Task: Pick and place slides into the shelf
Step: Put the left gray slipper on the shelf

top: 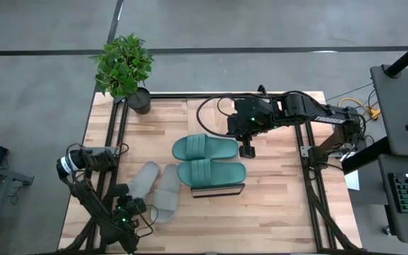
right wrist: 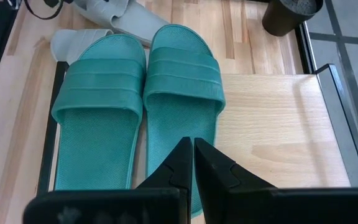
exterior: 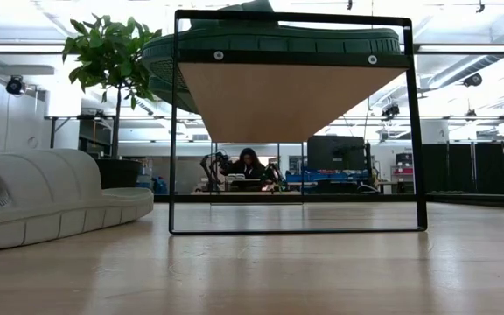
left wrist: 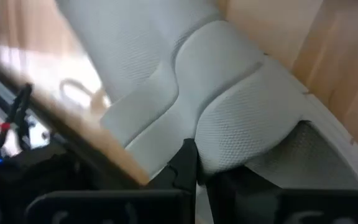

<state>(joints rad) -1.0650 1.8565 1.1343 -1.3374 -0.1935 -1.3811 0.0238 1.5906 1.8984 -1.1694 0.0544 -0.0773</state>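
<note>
Two teal slides (top: 205, 148) (top: 211, 172) lie side by side, soles down, on the shelf's wood top (right wrist: 272, 124). They fill its left part in the right wrist view. Two pale grey slides (top: 144, 180) (top: 167, 195) lie on the table, left of the shelf. My left gripper (top: 132, 207) is shut, low at their near ends. In the left wrist view its tip (left wrist: 196, 155) stands at the strap of one grey slide. My right gripper (top: 247, 150) hangs shut above the shelf's right part, empty. My left gripper comes slanting down from the table's near left at the near ends of the grey slides. One slide's strap lies over one fingertip and hides it, while the other finger (left wrist: 184, 165) shows beside it. Whether any foam is pinched between the fingers cannot be told.
A potted plant (top: 125, 67) stands at the table's far left corner. The shelf's thin black frame (exterior: 175, 131) rises from the tabletop around the plank (exterior: 278, 96). Bare wood lies to the right of the shelf and along the near edge. Cables run behind the right arm.
</note>
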